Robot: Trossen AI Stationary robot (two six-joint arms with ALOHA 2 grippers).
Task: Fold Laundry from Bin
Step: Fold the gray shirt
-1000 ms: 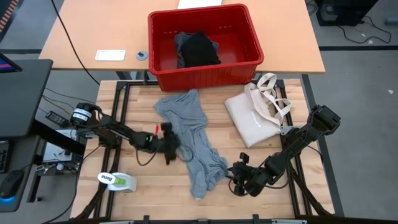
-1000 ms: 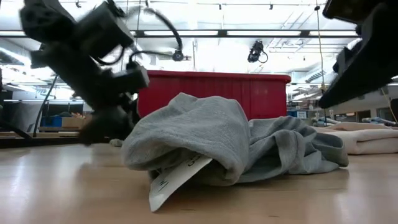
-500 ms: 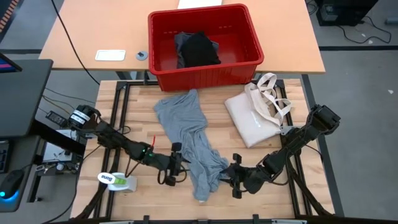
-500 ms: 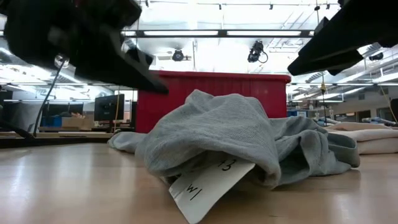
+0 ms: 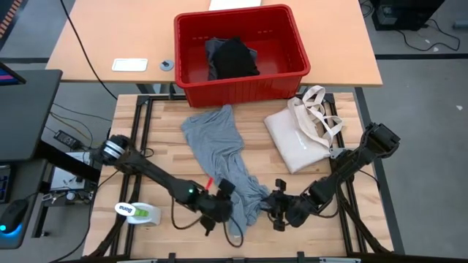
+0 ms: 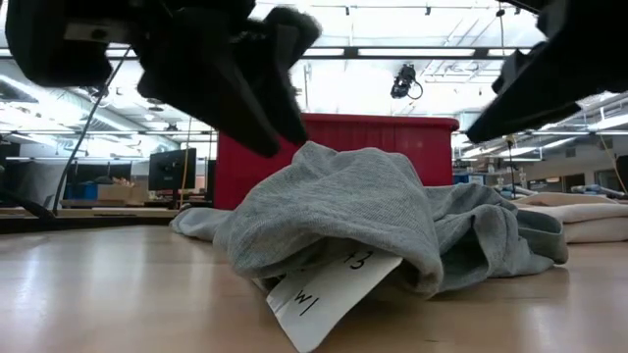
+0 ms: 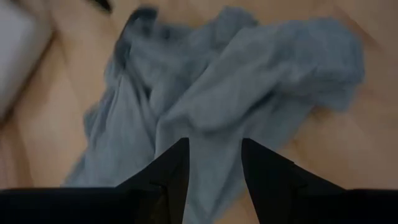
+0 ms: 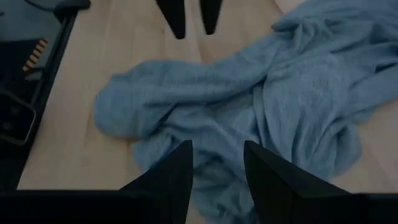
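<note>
The grey T-shirt point(image 5: 227, 164) lies crumpled on the table point(image 5: 146, 175) below the red bin point(image 5: 241, 73). The low view shows its white tag point(image 6: 329, 294), handwritten "13". My left gripper point(image 7: 214, 168) and right gripper point(image 8: 217, 165) hover parted above it, holding nothing.

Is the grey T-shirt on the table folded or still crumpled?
Crumpled. The grey T-shirt lies twisted in a long bunched heap, not flat or squared.
</note>
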